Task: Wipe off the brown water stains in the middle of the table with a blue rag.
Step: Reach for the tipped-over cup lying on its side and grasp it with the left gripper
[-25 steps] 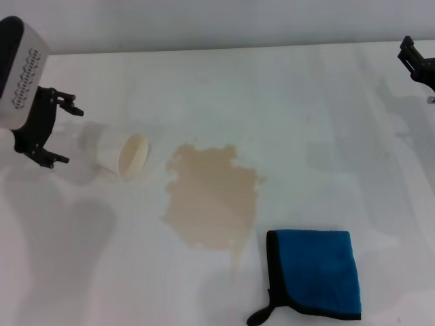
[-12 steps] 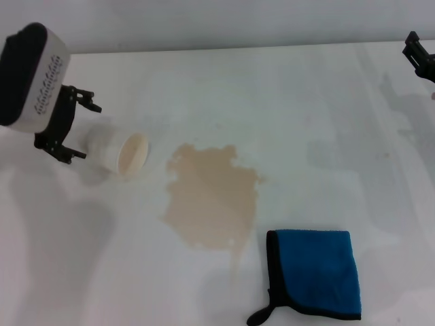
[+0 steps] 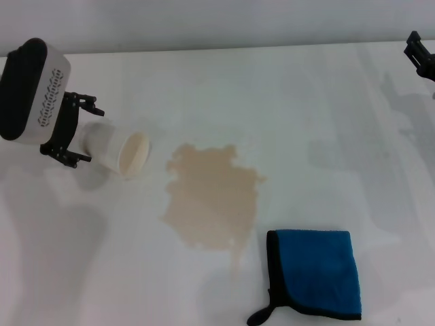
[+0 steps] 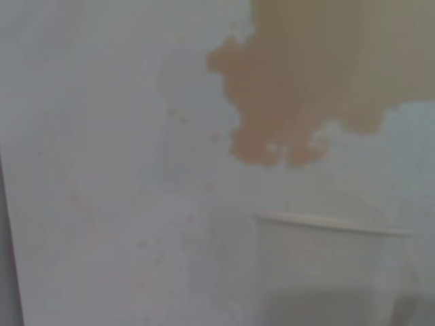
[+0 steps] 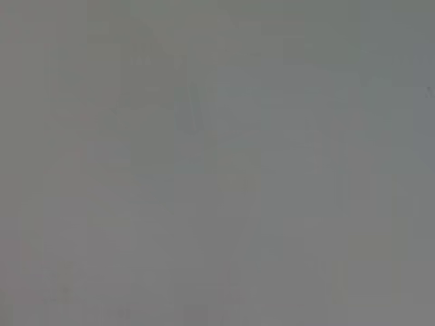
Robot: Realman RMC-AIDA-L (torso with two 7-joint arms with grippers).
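Note:
The brown water stains (image 3: 211, 197) form one tan blotch in the middle of the white table (image 3: 306, 122), with a thin tail running toward the front. The blue rag (image 3: 316, 272), folded square with black edging, lies flat just right of that tail. No gripper touches it. My left gripper (image 3: 81, 130) is at the far left, open, with its fingers on either side of the closed end of a white paper cup (image 3: 126, 151) lying on its side. The left wrist view shows the stain (image 4: 319, 81) beyond the cup's rim (image 4: 326, 265). My right gripper (image 3: 421, 53) sits at the far right edge, mostly out of view.
The cup's open mouth faces the stain, a short gap away. The table's back edge runs along the top of the head view. The right wrist view is a blank grey field.
My left gripper moved right toward the tipped cup, and its fingers now straddle the cup's closed end. The right gripper shifted slightly toward the right edge. Rag and stain are unchanged.

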